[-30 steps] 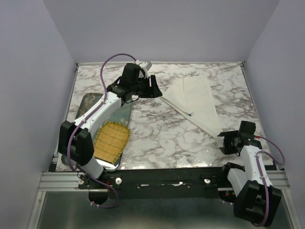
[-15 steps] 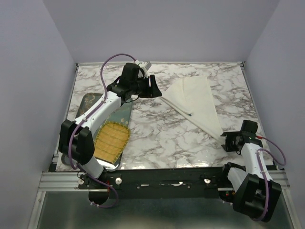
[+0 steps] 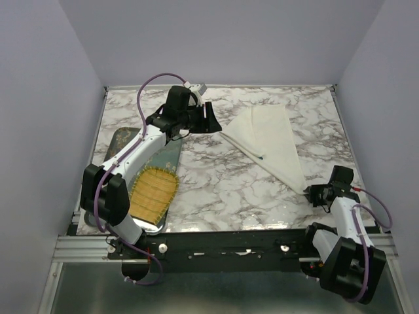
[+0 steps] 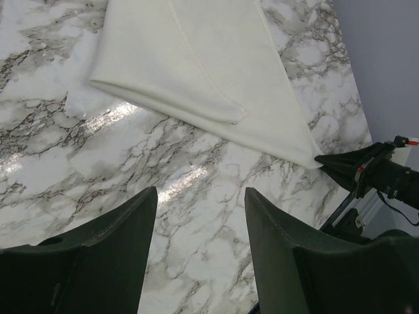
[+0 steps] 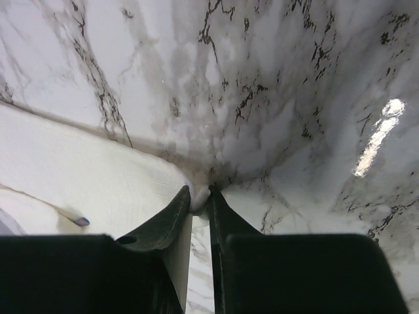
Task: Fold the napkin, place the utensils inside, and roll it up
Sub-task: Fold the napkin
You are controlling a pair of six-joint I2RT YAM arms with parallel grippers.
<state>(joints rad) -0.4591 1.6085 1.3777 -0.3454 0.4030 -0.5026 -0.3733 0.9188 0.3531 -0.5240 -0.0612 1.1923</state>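
At my far left a dark tray [image 3: 116,139] sits on the marble table [image 3: 216,183], with a yellow woven mat [image 3: 154,188] lying in its near end. My left arm reaches over that tray toward the far middle of the table, where my left gripper [image 3: 213,119] hangs above bare marble with its fingers [image 4: 111,255] spread apart and nothing between them. It is just left of the napkin's far-left corner, not touching it. The napkin [image 3: 270,136] lies flat to the right of centre, folded into a long triangle whose point runs toward the near right. Along its left folded edge, the thin blue tip of the utensil's handle [image 5: 82,221] peeks out from the cloth. At the triangle's near point is my right gripper [image 3: 309,192], low on the table. Its two fingers [image 5: 171,216] are drawn almost together, with the napkin's very corner pinched between their tips.
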